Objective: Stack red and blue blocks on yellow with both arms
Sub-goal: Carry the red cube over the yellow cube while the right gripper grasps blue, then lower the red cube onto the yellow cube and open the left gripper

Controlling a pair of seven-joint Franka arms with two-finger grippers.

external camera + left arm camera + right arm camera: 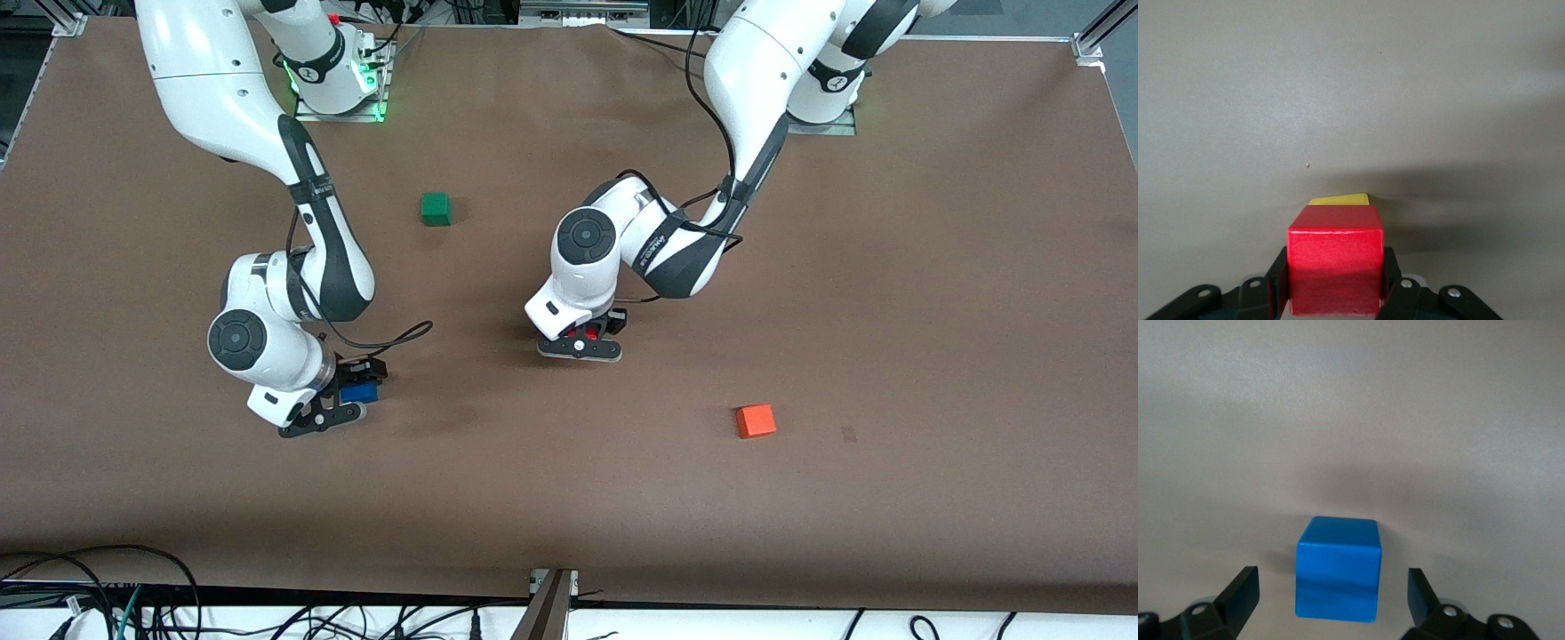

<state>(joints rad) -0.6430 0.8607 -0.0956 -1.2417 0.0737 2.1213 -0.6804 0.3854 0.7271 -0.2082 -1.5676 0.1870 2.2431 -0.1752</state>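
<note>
Started at the right arm's end of the table: spotted the right gripper down low with fingers spread open around the blue block, straddling it, a clear gap on each side, nothing pinched yet. Looked square-on and centred between the fingers, so probably needed only a straight squeeze, no re-aiming. Passed a green cube sitting alone, farther from the front camera than both grippers, out of the way. Then found the left gripper around mid-table, clamped tight on the red block, with just a sliver of the yellow cube peeking out right underneath it. Lined up pretty well over yellow, going by the wrist view; couldn't tell whether resting on it or hovering a hair above. Finished with an orange-red cube, nearer the front camera, toward the left arm's end. Noticed some lettering on the left arm's forearm, too small to read; no labels on any cube.
</note>
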